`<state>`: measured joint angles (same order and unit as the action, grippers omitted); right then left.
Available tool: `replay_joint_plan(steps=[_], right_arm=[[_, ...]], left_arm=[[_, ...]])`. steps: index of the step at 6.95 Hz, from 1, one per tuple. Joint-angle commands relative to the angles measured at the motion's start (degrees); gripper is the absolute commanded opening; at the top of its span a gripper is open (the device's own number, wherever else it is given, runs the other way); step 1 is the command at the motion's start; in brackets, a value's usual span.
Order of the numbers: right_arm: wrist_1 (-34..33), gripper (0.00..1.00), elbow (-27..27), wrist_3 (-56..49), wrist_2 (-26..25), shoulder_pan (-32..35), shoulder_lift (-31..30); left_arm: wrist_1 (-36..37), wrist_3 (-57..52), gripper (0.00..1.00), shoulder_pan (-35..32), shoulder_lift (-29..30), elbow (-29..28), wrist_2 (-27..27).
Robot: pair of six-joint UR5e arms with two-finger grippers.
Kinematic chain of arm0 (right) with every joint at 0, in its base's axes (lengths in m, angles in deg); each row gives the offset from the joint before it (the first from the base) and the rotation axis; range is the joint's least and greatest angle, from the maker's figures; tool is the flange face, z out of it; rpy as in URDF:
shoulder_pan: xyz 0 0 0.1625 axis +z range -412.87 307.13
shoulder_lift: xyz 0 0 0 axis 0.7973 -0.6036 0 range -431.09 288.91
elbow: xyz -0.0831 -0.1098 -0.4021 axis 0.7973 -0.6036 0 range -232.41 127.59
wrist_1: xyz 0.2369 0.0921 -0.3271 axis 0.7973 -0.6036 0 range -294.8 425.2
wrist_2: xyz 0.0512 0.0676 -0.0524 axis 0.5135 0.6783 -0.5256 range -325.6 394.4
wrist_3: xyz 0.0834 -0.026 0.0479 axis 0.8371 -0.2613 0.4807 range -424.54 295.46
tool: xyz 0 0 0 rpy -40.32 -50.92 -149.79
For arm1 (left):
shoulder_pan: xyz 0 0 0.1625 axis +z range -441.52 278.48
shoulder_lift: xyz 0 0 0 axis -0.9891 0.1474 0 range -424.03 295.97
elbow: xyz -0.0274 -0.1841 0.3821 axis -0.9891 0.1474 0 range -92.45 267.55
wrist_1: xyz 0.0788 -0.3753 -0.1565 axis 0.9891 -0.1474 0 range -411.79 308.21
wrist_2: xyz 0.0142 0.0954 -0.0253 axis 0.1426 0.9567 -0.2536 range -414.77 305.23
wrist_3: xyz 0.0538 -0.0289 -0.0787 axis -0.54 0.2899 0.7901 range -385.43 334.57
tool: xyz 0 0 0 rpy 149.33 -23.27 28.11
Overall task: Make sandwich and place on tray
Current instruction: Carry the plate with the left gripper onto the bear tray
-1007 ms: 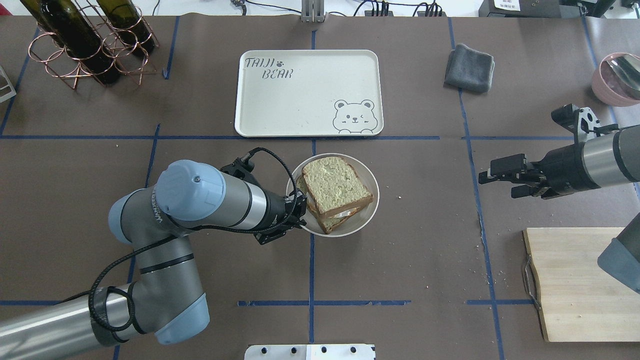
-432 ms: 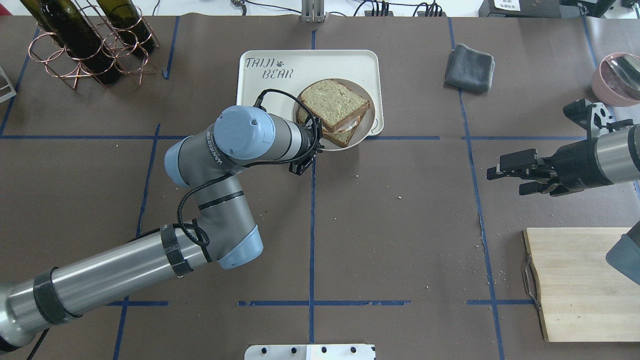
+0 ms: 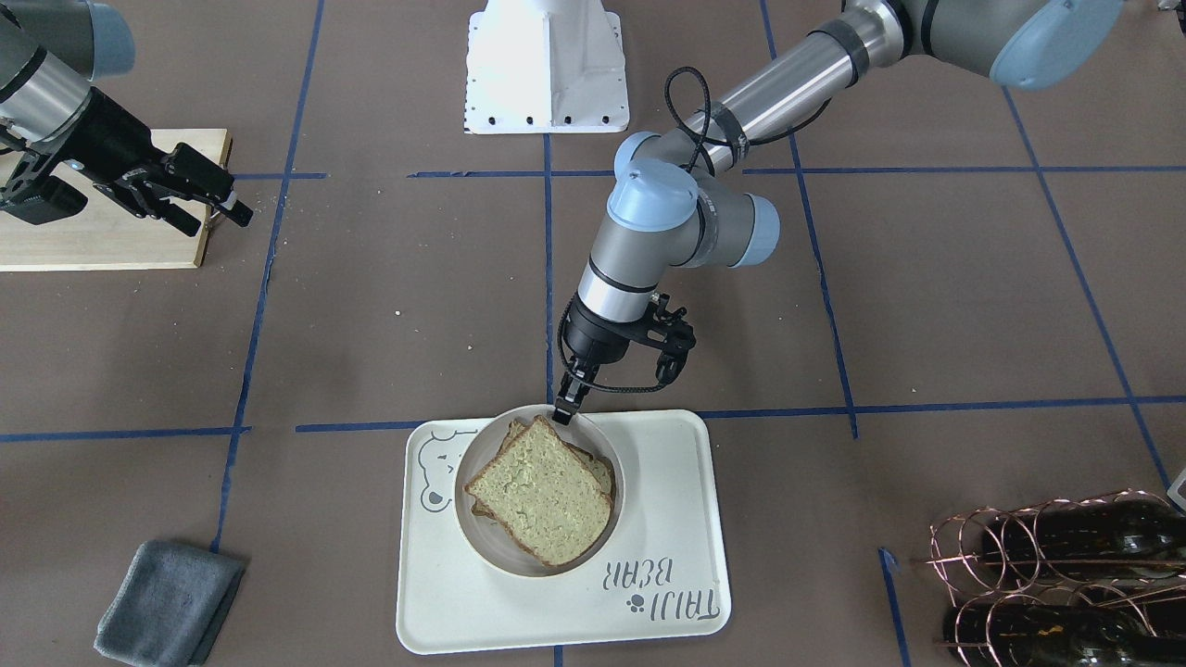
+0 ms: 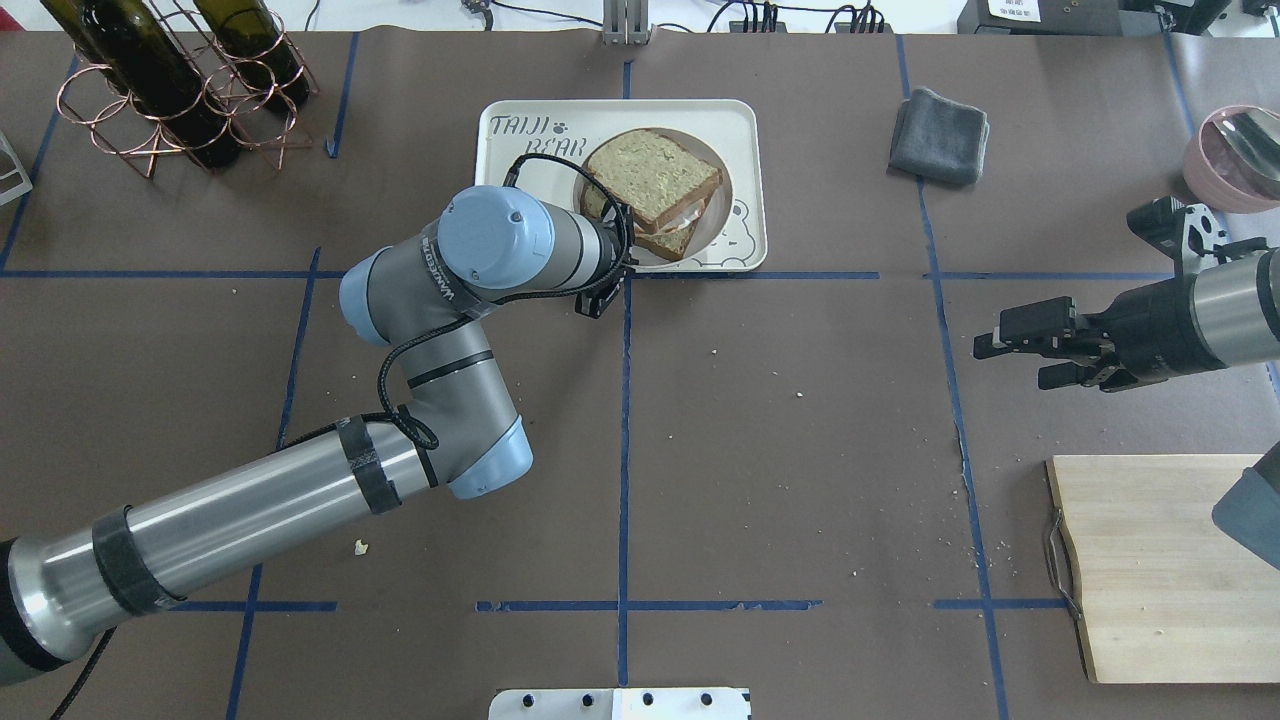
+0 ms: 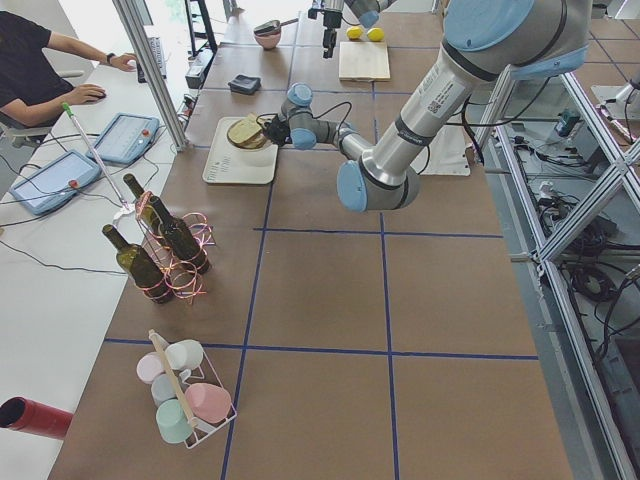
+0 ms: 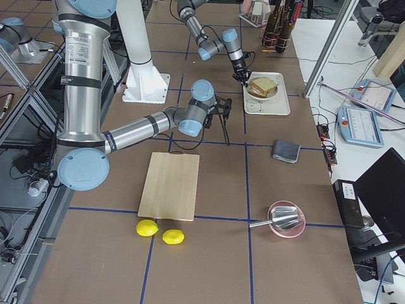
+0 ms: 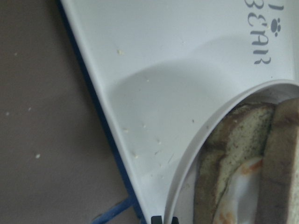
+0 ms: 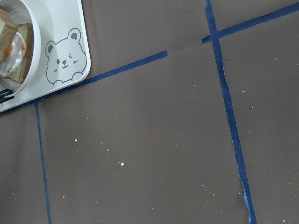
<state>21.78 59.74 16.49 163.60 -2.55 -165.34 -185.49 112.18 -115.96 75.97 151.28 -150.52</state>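
The sandwich, two bread slices with a fried egg between them, lies on a round white plate. The plate is over the cream bear tray, covering part of the bear drawing. My left gripper is shut on the plate's near rim. In the left wrist view the plate rim casts a shadow on the tray, and the egg shows between the slices. I cannot tell whether the plate touches the tray. My right gripper is open and empty, far to the right over the table.
A wooden cutting board lies at the near right. A grey cloth lies right of the tray. A copper rack with wine bottles stands at the far left. A pink bowl sits at the far right. Two lemons lie right of the board.
My left arm has carried the plate with the sandwich from the table's middle away from the robot and over the tray. My right gripper has drawn back slightly to the right.
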Motion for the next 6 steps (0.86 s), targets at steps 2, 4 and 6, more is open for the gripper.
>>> replay_joint_plan(steps=[2, 4, 6], right_arm=[[-0.1, 1.00, -0.1, 0.0, 0.0, 0.0, 0.0], [-0.1, 1.00, -0.1, 0.0, 0.0, 0.0, 0.0], [-0.1, 1.00, -0.1, 0.0, 0.0, 0.0, 0.1]], left_arm=[[-4.7, -2.1, 0.00, -0.6, 0.2, -4.1, 0.0], [-4.7, -4.9, 0.28, -0.7, 0.3, -4.1, 0.0], [-4.6, -6.0, 0.31, -0.7, 0.2, -3.4, -0.4]])
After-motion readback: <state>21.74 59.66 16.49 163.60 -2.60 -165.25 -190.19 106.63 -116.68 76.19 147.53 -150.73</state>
